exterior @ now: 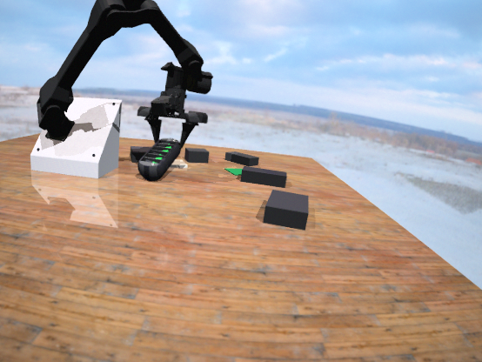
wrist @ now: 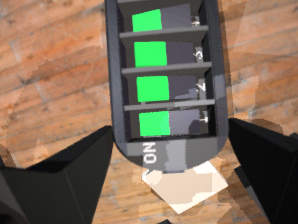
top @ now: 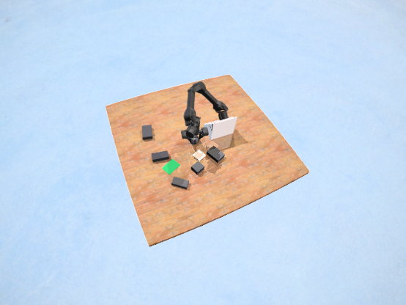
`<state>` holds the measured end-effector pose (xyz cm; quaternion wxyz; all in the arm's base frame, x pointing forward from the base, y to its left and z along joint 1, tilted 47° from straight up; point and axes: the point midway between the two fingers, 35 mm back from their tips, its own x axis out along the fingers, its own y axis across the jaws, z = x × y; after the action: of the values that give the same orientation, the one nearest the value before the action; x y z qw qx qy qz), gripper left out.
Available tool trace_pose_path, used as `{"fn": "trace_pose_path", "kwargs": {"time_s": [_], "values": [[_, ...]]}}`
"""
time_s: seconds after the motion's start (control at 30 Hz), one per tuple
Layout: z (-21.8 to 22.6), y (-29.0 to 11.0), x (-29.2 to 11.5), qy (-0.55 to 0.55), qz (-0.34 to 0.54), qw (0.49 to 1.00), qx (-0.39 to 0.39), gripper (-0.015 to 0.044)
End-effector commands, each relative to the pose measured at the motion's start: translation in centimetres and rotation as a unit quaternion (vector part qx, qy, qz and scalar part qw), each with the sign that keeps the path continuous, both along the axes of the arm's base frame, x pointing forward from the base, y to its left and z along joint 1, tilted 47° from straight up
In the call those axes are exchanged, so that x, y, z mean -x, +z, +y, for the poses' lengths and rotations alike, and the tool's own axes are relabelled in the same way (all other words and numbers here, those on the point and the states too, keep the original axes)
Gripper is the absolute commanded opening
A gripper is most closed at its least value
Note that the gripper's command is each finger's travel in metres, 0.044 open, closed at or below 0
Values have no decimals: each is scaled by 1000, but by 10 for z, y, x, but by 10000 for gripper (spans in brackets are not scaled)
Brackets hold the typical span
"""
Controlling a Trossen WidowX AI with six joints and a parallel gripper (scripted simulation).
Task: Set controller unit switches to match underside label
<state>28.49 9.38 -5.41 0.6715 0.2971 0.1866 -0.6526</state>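
The dark grey controller unit (exterior: 158,167) (wrist: 172,159) is between my fingertips and tilted, its far end raised in the exterior view; whether its near end touches the bench is unclear. My gripper (exterior: 170,143) (wrist: 169,128) is shut on its two long sides. The wrist view shows switches 1 to 4, with green ends to the left, on the ON side, and dark ends to the right. Which ends are pressed down I cannot tell for sure. Switches 5 and 6 are outside the wrist view. The underside label is hidden. In the top view my hand hides the unit.
A white wedge-shaped stand (top: 224,128) (exterior: 65,166) is beside the arm. A pale square (top: 198,155) (wrist: 190,192) lies near the unit. A green square (top: 171,166) (exterior: 233,171) and several dark blocks, including one large block (top: 215,154) and one outlying block (top: 147,132) (exterior: 286,209), lie around.
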Motion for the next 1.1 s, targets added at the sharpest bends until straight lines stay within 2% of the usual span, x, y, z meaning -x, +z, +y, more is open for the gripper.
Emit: {"fn": "trace_pose_path", "kwargs": {"time_s": [0.0,1.07], "values": [[1,5,0,3,-1,1000,-6,336],[0,31,4,8,-1,999,-38,336]]}}
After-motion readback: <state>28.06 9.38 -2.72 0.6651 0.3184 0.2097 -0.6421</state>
